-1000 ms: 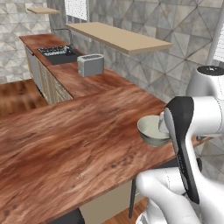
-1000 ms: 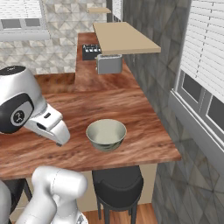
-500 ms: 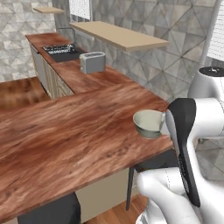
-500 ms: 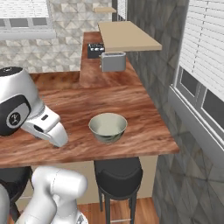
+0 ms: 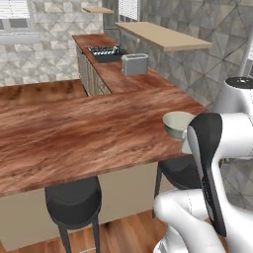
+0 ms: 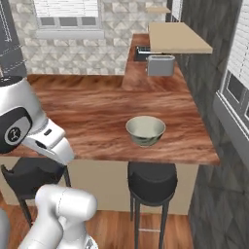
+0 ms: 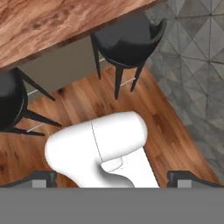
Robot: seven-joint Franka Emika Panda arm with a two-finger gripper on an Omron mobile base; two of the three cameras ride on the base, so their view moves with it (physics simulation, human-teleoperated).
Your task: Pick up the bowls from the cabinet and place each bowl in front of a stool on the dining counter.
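The gripper (image 7: 112,177) hangs wide open and empty, looking down past the dining counter (image 7: 52,24) edge at 2 stools. On that counter, the grey-green bowl (image 6: 145,130) sits directly above 1 stool (image 6: 152,178).

Deep grey-green ceramic bowl (image 6: 145,130) upright on broad reddish-brown wood-grain dining counter (image 6: 97,116), nr its front edge, twd right end. Black round padded stool (image 6: 152,179) on floor directly below/in front of bowl, seat tucked partly under counter edge. Second black round padded stool (image 5: 73,202) further left along same edge, well apart from first. Silver box-shaped toaster (image 6: 160,65) behind bowl on side counter run, under thin tan wall shelf (image 6: 178,37). Dark stovetop (image 5: 105,51) behind toaster.
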